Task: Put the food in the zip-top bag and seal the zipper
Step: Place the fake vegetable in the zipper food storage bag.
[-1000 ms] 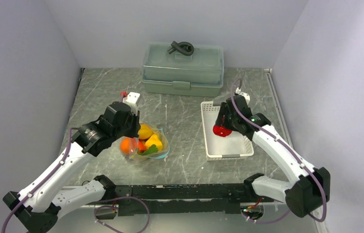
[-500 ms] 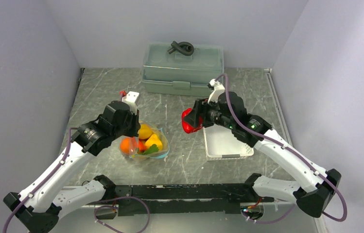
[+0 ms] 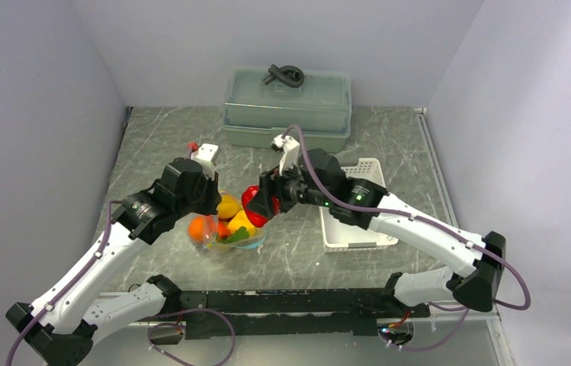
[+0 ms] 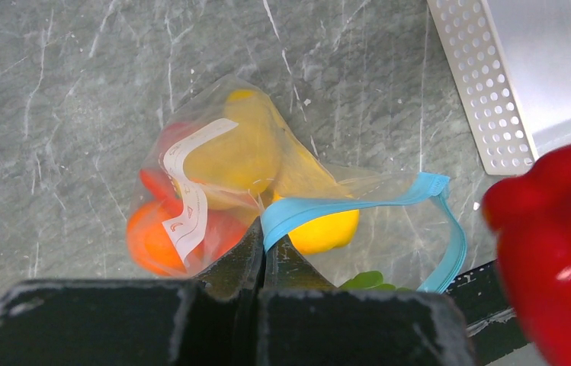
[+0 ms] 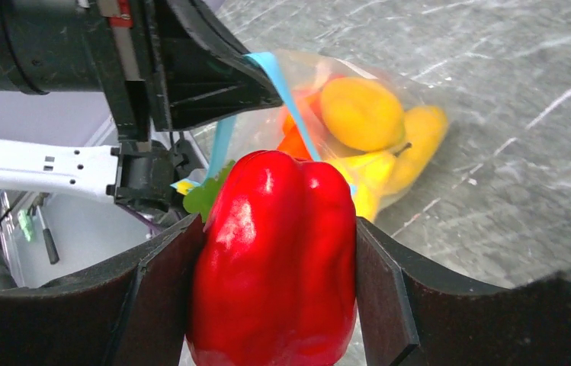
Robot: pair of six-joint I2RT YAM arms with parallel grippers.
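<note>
Jaws of the right gripper (image 5: 274, 293) clamp a red pepper (image 5: 271, 252) over the zip-top bag (image 4: 389, 244), which lies on the counter (image 4: 53, 76) holding yellow and orange food (image 4: 244, 152); the left gripper's (image 4: 264, 248) jaws, pressed together, pinch its teal zipper (image 4: 358, 206).

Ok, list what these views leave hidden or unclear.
Top view: zip-top bag mouth, partly hidden by the left fingers and red pepper.
Left wrist: pepper blurred, cut by the right edge.
Right wrist: green food mostly behind the pepper.
Top view: part of the basket, under the right arm.
</note>
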